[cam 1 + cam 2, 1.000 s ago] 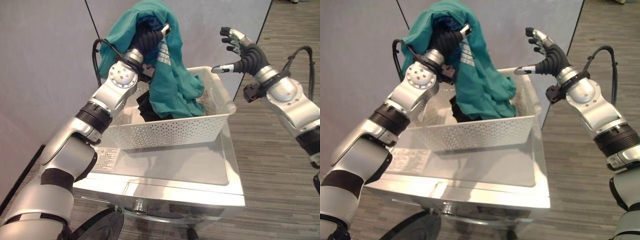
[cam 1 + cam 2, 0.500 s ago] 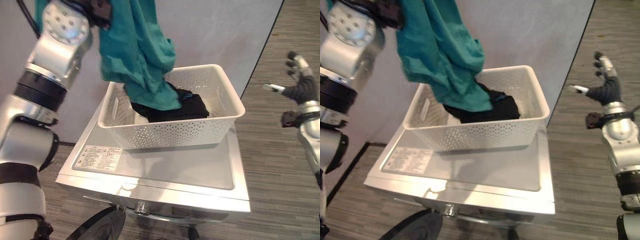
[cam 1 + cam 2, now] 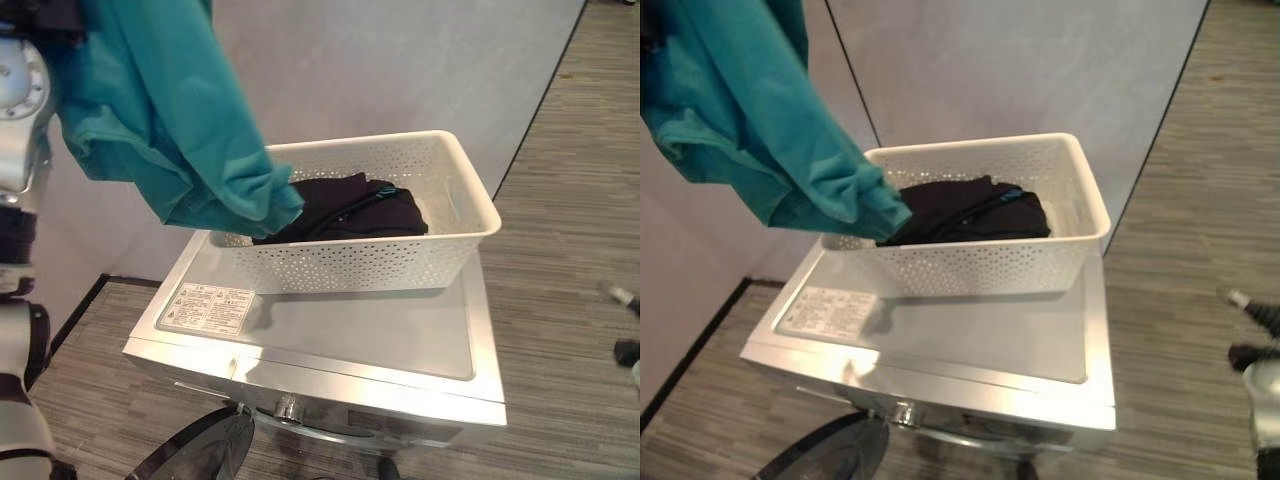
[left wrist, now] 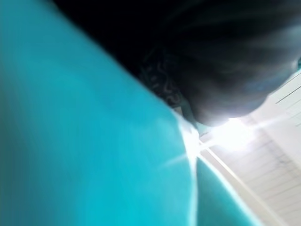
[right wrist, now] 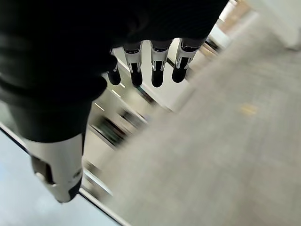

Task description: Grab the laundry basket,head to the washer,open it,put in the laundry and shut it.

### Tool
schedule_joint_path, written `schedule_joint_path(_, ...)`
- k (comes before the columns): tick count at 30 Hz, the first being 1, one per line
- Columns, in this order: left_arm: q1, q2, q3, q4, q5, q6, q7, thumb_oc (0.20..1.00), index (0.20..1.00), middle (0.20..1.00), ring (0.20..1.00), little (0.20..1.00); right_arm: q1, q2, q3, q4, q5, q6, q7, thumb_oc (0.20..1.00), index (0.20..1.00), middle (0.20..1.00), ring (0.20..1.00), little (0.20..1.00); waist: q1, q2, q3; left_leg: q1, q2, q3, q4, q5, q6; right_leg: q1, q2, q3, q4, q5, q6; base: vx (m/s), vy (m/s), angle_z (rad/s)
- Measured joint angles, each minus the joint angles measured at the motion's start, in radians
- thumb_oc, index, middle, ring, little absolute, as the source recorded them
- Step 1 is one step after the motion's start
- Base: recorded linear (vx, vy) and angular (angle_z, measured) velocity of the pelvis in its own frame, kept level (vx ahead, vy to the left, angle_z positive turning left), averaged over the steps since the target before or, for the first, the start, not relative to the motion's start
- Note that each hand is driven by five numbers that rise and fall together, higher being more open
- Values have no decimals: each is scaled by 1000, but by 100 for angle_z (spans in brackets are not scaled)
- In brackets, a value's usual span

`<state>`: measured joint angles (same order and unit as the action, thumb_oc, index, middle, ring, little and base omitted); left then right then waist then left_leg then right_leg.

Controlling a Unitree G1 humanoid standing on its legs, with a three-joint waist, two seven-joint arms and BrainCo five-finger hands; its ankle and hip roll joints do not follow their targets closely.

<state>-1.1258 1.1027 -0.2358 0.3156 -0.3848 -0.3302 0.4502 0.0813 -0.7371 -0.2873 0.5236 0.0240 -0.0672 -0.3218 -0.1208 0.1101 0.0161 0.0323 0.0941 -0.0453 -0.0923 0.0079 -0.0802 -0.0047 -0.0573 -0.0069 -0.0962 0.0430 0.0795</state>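
teal shirt [image 3: 170, 130] hangs from raised left arm, left hand's grip can't be told. white laundry basket [image 3: 440, 255] with black clothes [image 3: 345, 210] sits atop washer [image 3: 400, 340]. right hand [image 5: 155, 61] empty, fingers straight.

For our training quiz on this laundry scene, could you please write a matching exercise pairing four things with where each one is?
Things:
1. teal garment
2. black clothes
3. basket
4. washer door

Places:
A. on top of the washer
B. swung open below the washer's front
C. lifted up, hanging over the basket's left end
D. lying inside the basket

Pairs: 1-C, 2-D, 3-A, 4-B
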Motion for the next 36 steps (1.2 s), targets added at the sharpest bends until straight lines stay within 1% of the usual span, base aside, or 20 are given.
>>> schedule_joint_path(2,-2,47,2,25,-1,-1,7,200,200,200,200,200,11,61,43,31,2,-2,32,1000,1000,1000,1000,1000,1,-2,0,2,-3,0,0,0,1,4,-4,-2,0,-1,2,-4,-5,5)
schedule_joint_path(5,-5,51,-5,19,-1,-6,8,200,200,200,200,200,-4,66,54,48,5,-4,61,1000,1000,1000,1000,1000,4,0,-1,2,-6,0,0,0,1,5,-8,-3,0,-2,3,8,-33,0)
schedule_joint_path(6,-7,61,-16,32,-1,-6,7,200,200,200,200,200,-18,99,62,96,21,-19,70,1000,1000,1000,1000,1000,11,-1,0,2,-4,-1,0,0,0,8,-7,-5,0,-2,3,18,-46,-4)
schedule_joint_path(7,5,90,-24,45,17,-10,5,200,200,200,200,200,-87,138,92,321,92,-65,98,1000,1000,1000,1000,1000,20,-13,-4,6,-1,-1,0,5,-7,9,-2,-4,7,-4,2,0,0,0)
schedule_joint_path(9,58,102,25,58,37,-8,15,200,200,200,200,200,-35,176,157,412,160,-10,156,1000,1000,1000,1000,1000,49,-5,-2,0,2,-6,0,5,-7,7,2,-12,8,-4,0,3,-14,9)
schedule_joint_path(10,85,113,49,60,42,-3,18,200,200,200,200,200,-21,196,162,420,165,-10,169,1000,1000,1000,1000,1000,58,-4,-2,0,2,-6,0,5,-7,6,2,-11,8,-3,-1,1,-12,7)
schedule_joint_path(13,193,117,183,50,50,-2,52,200,200,200,200,200,-16,237,164,440,180,-11,183,1000,1000,1000,1000,1000,61,-9,-1,2,0,-12,0,5,-7,12,-2,-19,7,-5,0,7,-6,5)
schedule_joint_path(14,285,119,280,18,79,3,60,200,200,200,200,200,-21,241,164,475,183,-20,193,1000,1000,1000,1000,1000,58,-14,2,1,-1,-18,0,4,-7,13,-3,-22,7,-5,0,10,-2,8)
schedule_joint_path(16,604,103,542,-101,157,3,106,200,200,200,200,200,-38,254,167,565,198,-24,200,1000,1000,1000,1000,1000,60,-20,2,3,-1,-23,0,4,-7,17,-3,-25,7,-8,1,8,3,6)
schedule_joint_path(18,752,69,628,-105,229,21,143,200,200,200,200,200,4,262,182,622,199,-17,220,1000,1000,1000,1000,1000,100,-37,2,2,2,-27,0,4,-6,20,-1,-33,2,-10,-1,7,3,11)
schedule_joint_path(21,925,52,774,-118,291,55,179,200,200,200,200,200,15,284,203,664,199,-18,242,1000,1000,1000,1000,1000,119,-65,-15,1,-2,-26,0,-2,3,22,-4,-36,3,-15,2,0,1,3)
schedule_joint_path(22,992,5,856,-148,335,60,192,200,200,200,200,200,11,290,208,674,199,-21,244,1000,1000,1000,1000,1000,115,-66,-19,4,-5,-26,0,-5,6,22,-8,-33,0,-16,4,0,0,0)
schedule_joint_path(23,1018,-40,887,-170,375,69,210,200,200,200,200,200,15,299,209,685,199,-24,251,1000,1000,1000,1000,1000,116,-68,-23,4,-8,-27,0,-5,6,24,-11,-33,0,-16,5,-14,-11,5)
schedule_joint_path(26,1102,-157,921,-231,466,100,222,200,200,200,200,200,24,335,222,728,201,-20,280,1000,1000,1000,1000,1000,136,-70,-31,2,-13,-29,0,-6,7,24,-16,-35,0,-18,8,-16,-12,6)
schedule_joint_path(27,1151,-290,909,-299,498,100,207,200,200,200,200,200,31,346,227,744,220,-20,286,1000,1000,1000,1000,1000,146,-68,-35,2,-17,-32,0,-6,8,24,-20,-40,0,-19,10,-36,-14,8)
schedule_joint_path(29,1229,-561,791,-375,500,92,151,200,200,200,200,200,26,365,226,760,249,-18,296,1000,1000,1000,1000,1000,158,-61,-34,1,-22,-51,0,-5,10,30,-25,-54,0,-19,12,-40,-13,18)
schedule_joint_path(31,1272,-602,689,-375,483,90,91,200,200,200,200,200,22,367,224,768,259,-17,304,1000,1000,1000,1000,1000,159,-67,-31,1,-19,-56,0,-3,10,33,-22,-59,0,-22,13,-32,-13,13)
schedule_joint_path(33,1318,-727,549,-399,364,66,-15,200,200,200,200,200,7,365,220,784,260,-17,301,1000,1000,1000,1000,1000,162,-59,-29,3,-19,-60,0,-3,10,39,-22,-61,0,-22,13,-29,-15,2)
schedule_joint_path(34,1340,-734,487,-392,342,70,-68,200,200,200,200,200,-4,366,218,791,260,-16,301,1000,1000,1000,1000,1000,161,-55,-26,3,-18,-58,0,-3,10,39,-21,-60,0,-22,12,-32,-20,-1)
schedule_joint_path(36,1363,-786,432,-403,246,62,-140,200,200,200,200,200,-26,367,226,791,260,-17,297,1000,1000,1000,1000,1000,161,-50,-13,2,-14,-60,2,-3,9,39,-16,-63,0,-22,11,-19,-13,-1)
